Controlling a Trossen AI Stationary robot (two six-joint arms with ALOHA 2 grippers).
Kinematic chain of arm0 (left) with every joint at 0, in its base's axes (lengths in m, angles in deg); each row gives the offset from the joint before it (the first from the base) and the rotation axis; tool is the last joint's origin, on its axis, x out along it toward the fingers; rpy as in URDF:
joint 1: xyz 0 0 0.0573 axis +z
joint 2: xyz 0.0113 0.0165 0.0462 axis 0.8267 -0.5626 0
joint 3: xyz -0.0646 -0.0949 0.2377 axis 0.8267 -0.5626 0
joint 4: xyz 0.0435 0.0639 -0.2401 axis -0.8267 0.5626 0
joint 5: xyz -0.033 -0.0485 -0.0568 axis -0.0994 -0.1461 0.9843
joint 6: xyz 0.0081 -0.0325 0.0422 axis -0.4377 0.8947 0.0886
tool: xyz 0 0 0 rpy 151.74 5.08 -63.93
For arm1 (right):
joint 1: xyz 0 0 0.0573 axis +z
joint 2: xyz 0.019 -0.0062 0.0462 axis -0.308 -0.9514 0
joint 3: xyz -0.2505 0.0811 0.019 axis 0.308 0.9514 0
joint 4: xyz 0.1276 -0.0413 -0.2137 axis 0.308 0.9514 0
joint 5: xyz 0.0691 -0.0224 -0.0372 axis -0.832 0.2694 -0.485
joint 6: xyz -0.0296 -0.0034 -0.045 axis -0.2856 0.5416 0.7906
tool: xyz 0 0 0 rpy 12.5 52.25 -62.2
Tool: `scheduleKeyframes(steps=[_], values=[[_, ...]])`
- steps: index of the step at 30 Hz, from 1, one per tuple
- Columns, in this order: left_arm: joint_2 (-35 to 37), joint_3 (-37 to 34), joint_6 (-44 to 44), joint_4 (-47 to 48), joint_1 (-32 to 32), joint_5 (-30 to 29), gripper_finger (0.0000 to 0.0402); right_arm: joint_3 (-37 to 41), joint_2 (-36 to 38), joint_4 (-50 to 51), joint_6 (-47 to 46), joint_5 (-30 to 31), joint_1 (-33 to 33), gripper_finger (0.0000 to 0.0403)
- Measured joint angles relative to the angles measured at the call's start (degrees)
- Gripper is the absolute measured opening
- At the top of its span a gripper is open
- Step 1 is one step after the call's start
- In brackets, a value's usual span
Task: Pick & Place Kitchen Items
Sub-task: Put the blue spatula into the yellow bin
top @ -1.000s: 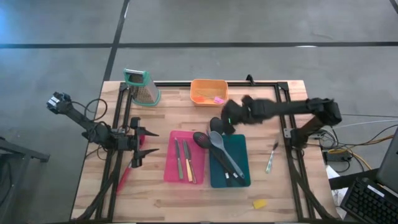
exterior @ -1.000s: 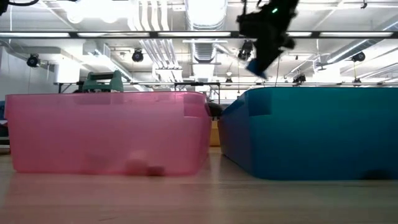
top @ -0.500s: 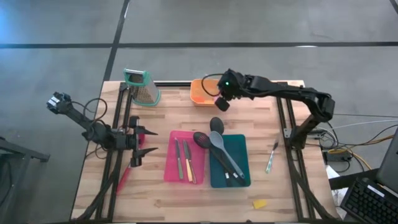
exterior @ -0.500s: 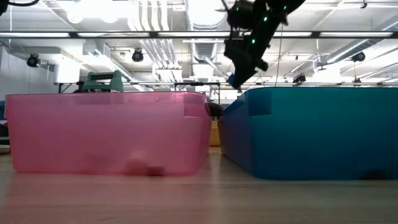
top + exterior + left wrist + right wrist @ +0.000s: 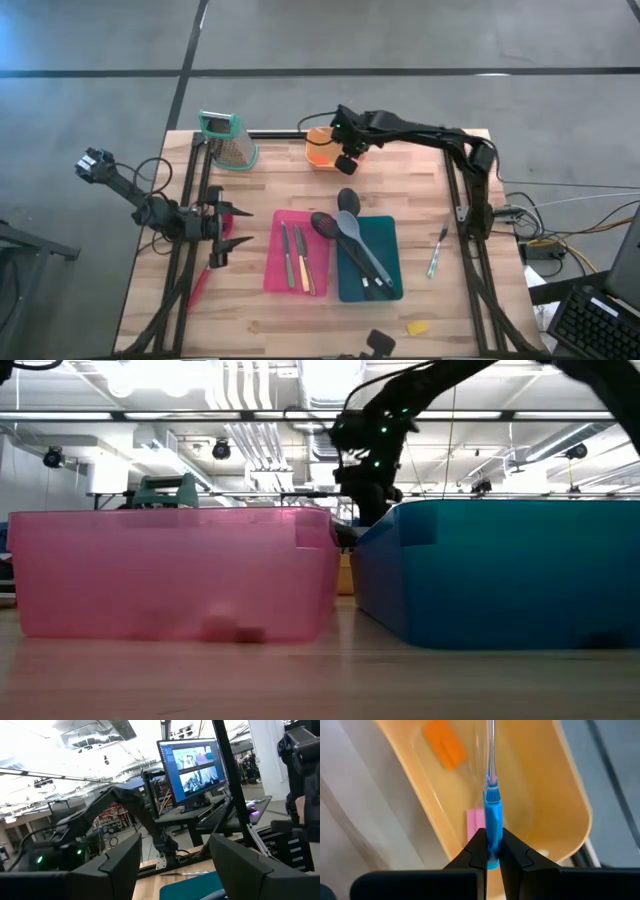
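My right gripper (image 5: 349, 160) hangs over the near right part of the orange bin (image 5: 318, 152) at the table's far edge, shut on a slim blue-handled knife (image 5: 492, 805). In the bin lie an orange piece (image 5: 444, 745) and a pink piece (image 5: 474, 824). The pink bin (image 5: 275, 278) holds slim knives (image 5: 294, 256). The teal bin (image 5: 388, 245) holds long spoons (image 5: 352, 238), whose bowls stick out over its far rim. My left gripper (image 5: 236, 228) waits open at the table's left side. My right gripper pinches the knife's blue handle (image 5: 493, 822) at its end, between its two fingers (image 5: 478, 847). The fingers come steeply from above. The knife runs on in line with them, its pale thin blade (image 5: 490, 755) pointing down over the bin. The knife is lifted clear of the table.
A metal grater (image 5: 228, 140) with a teal top stands at the far left. Another slim knife (image 5: 437, 252) lies on the table right of the teal bin, and a yellow piece (image 5: 418, 327) near the front edge. A red utensil (image 5: 197, 285) lies under the left arm.
My right gripper has swung from above the teal bin's far end toward the table's far edge and leftward, sinking a little over the orange bin and rolling at the wrist. It stays shut on the blue-handled knife, which travels with it.
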Motion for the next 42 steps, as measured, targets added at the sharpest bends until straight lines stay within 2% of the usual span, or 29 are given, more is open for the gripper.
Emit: scheduleKeyframes(steps=[8,17,20,23,35,42], values=[[0.0,0.0,0.0,-0.1,0.0,0.0,0.0238,-14.1,-12.1,18.2,-2.4,0.2,-0.8,0.0015],[0.0,0.0,-0.3,-0.3,0.0,0.0,0.0238,-23.7,-21.4,22.0,-0.6,-0.1,-0.8,0.0015],[0.0,0.0,-0.3,-0.3,0.0,0.0,0.0239,-26.5,-23.7,25.0,-0.5,-2.5,-1.2,0.0015],[0.0,0.0,-0.4,-0.3,0.0,0.0,0.0238,-28.2,-25.2,27.4,-0.5,-5.2,-1.6,0.0015],[0.0,0.0,-1.0,-0.5,0.0,0.0,0.0238,-28.7,-27.3,27.8,-0.3,-5.5,-2.7,0.0017],[0.0,0.0,-1.3,-0.7,0.0,0.0,0.0238,-29.1,-27.3,26.8,-0.4,-5.5,-2.7,0.0085]])
